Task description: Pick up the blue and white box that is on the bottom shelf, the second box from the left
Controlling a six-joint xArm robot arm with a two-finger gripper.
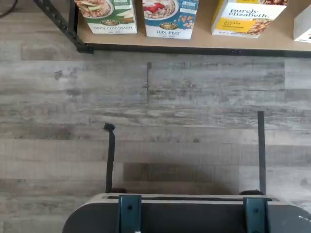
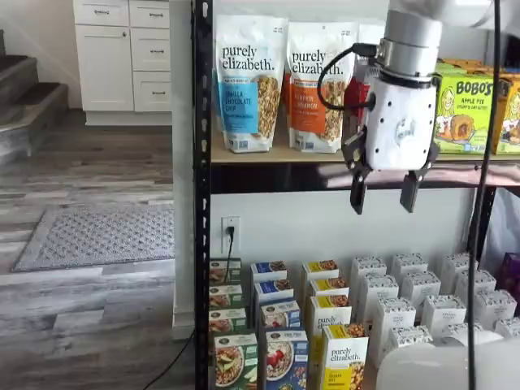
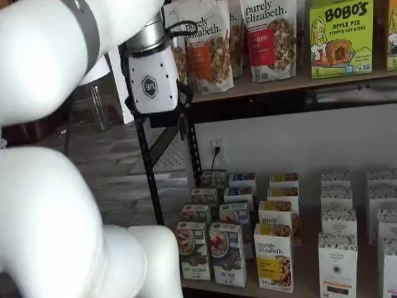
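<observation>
Claw (image 2: 383, 195) hanging high in front of the rack, level with the upper shelf of granola bags (image 2: 248, 81); two black fingers plainly apart, nothing between them. In a shelf view, white claw body seen from its broad face, both fingers showing below it.

Far below, on the bottom shelf (image 3: 298, 290), front row of upright cartons. Blue and white box (image 2: 283, 360) standing at the shelf's front edge, bowl of granola with red berries on its face. Also seen in a shelf view (image 3: 227, 253) and, from above, in the wrist view (image 1: 168, 17). Green box (image 2: 229, 361) just beside it on one flank, yellow-and-white "purely elizabeth" box (image 2: 344, 357) just beside it on the other, more cartons in rows behind. Between rack and camera, bare grey wood-look floor (image 1: 155, 97).

Judged from the pictures: thin cardboard carton, probably light, stiff at the edges but soft across the broad faces, so easily dented by a hard squeeze. Printed surface likely smooth and a little slippery. Neighbours close on both flanks, leaving little room for fingers there. Best hold probably across the narrow width near the top, fingers slipped into the gaps on either side, pressure kept moderate. Tall and narrow, so liable to tip backwards into the row behind if nudged.
</observation>
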